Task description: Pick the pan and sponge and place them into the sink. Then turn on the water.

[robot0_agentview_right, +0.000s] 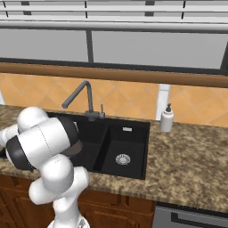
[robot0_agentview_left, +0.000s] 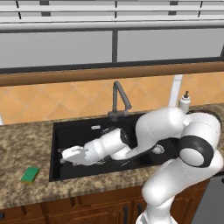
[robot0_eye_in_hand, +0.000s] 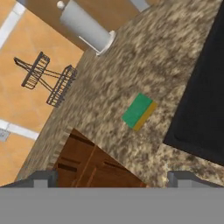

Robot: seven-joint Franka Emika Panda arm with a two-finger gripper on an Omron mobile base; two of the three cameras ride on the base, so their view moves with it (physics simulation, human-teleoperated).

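Observation:
The green sponge (robot0_agentview_left: pixel 29 174) lies flat on the speckled counter left of the black sink (robot0_agentview_left: pixel 57 144). In the hand view the sponge (robot0_eye_in_hand: pixel 139 111) shows its yellow edge, ahead of my gripper (robot0_eye_in_hand: pixel 113 178) and apart from it. The fingertips (robot0_eye_in_hand: pixel 43 177) stand wide apart with nothing between them. My gripper (robot0_agentview_left: pixel 64 156) hovers over the left end of the wide basin. A dark brown curved rim, probably the pan (robot0_agentview_right: pixel 75 149), peeks from behind my arm in the wide basin. The dark gooseneck faucet (robot0_agentview_left: pixel 118 98) stands behind the sink; the water is out of view.
A white soap bottle (robot0_agentview_left: pixel 185 103) stands on the counter right of the sink. The narrower basin (robot0_agentview_right: pixel 124 153) has a silver drain. In the hand view a white cylinder (robot0_eye_in_hand: pixel 85 26) and a wire rack (robot0_eye_in_hand: pixel 48 78) are beyond the sponge, with wooden cabinet fronts (robot0_eye_in_hand: pixel 87 166) below the counter edge.

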